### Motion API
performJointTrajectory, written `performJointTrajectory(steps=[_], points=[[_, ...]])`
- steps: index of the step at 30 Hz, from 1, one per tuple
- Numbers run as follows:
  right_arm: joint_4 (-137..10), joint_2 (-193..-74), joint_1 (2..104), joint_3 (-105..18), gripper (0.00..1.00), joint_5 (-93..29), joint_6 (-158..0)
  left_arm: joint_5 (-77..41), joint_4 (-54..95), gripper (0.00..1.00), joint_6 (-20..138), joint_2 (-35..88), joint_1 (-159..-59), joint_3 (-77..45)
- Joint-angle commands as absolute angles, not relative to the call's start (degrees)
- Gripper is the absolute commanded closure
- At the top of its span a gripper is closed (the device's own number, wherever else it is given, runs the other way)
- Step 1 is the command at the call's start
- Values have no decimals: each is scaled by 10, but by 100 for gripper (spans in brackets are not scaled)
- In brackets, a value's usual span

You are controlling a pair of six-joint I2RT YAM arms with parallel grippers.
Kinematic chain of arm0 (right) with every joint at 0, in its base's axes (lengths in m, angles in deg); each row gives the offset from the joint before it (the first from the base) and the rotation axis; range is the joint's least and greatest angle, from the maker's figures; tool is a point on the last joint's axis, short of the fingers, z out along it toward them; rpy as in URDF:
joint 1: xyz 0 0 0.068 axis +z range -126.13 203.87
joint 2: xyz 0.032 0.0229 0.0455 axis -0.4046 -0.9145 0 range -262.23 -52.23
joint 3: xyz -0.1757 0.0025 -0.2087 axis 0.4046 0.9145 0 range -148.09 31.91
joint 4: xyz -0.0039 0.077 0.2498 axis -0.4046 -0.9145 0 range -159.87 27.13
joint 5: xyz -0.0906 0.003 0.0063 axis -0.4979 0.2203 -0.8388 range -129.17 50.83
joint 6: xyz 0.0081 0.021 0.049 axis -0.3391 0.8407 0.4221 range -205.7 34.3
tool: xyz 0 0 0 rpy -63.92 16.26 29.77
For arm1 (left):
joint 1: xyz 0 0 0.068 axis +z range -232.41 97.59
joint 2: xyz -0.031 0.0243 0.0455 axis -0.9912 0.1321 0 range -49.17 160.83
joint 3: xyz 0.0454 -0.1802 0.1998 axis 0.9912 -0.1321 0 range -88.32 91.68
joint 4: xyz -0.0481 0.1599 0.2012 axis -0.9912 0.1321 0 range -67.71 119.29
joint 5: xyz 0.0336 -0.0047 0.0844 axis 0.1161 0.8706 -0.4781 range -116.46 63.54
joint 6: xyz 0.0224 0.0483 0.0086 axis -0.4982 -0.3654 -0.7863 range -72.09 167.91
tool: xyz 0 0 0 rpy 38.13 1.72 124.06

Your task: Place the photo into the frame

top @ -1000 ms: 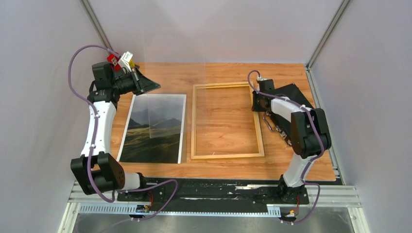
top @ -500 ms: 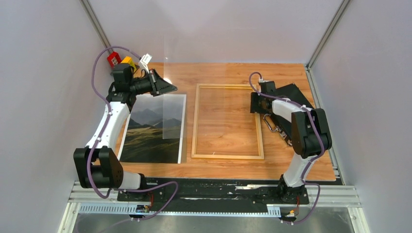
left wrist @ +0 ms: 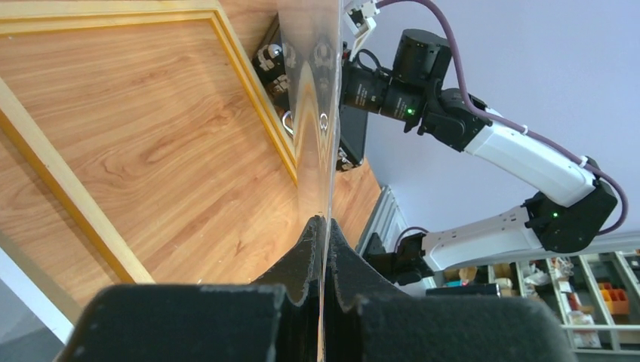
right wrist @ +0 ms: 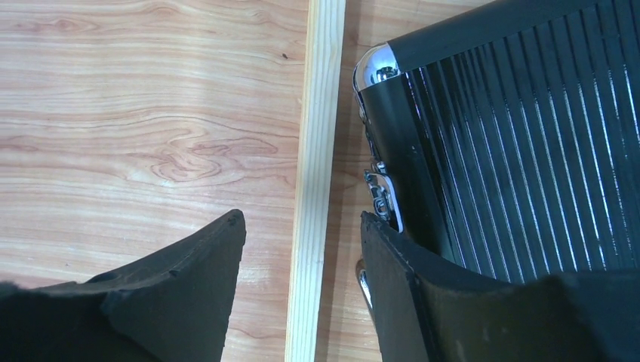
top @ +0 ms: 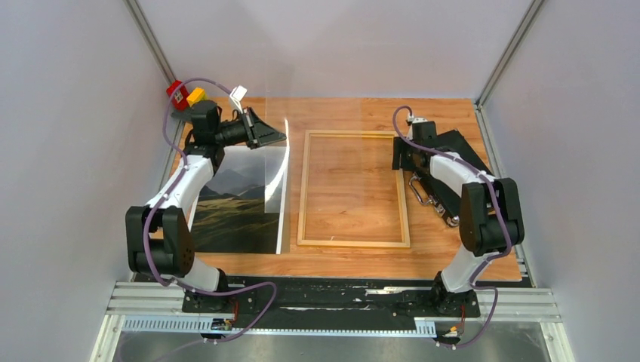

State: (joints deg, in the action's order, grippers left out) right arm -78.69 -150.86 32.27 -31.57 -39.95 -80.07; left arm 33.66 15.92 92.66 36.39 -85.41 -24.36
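Clear pane [left wrist: 313,98] pinched in left hand [left wrist: 324,225], right hand [right wrist: 302,219] spread astride frame [right wrist: 321,90] rail

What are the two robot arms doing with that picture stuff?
The left arm's fingers are pinched shut on a clear see-through pane, holding it up over the large mountain photo print. That photo lies flat on the table beside the thin rectangular wooden frame, not in it yet. The right arm's fingers stand open astride the frame's right rail, next to a black ribbed case.
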Motion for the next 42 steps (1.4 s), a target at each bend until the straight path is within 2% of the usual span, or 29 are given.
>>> performJointTrajectory(steps=[1, 11, 24, 33, 42], points=[[-787, -1472, 300, -320, 39, -360, -815, 358, 45, 100, 998, 376, -857, -261], [-787, -1414, 277, -293, 41, -209, -818, 361, -54, 100, 1098, 430, -875, -284], [-790, -1395, 266, -240, 46, -182, -844, 328, -98, 100, 1186, 488, -944, -304], [-792, -1372, 179, -230, 46, -74, -820, 317, -156, 100, 1233, 563, -981, -292], [-791, -1380, 171, -216, 47, -2, -827, 300, -202, 100, 1271, 586, -994, -304]])
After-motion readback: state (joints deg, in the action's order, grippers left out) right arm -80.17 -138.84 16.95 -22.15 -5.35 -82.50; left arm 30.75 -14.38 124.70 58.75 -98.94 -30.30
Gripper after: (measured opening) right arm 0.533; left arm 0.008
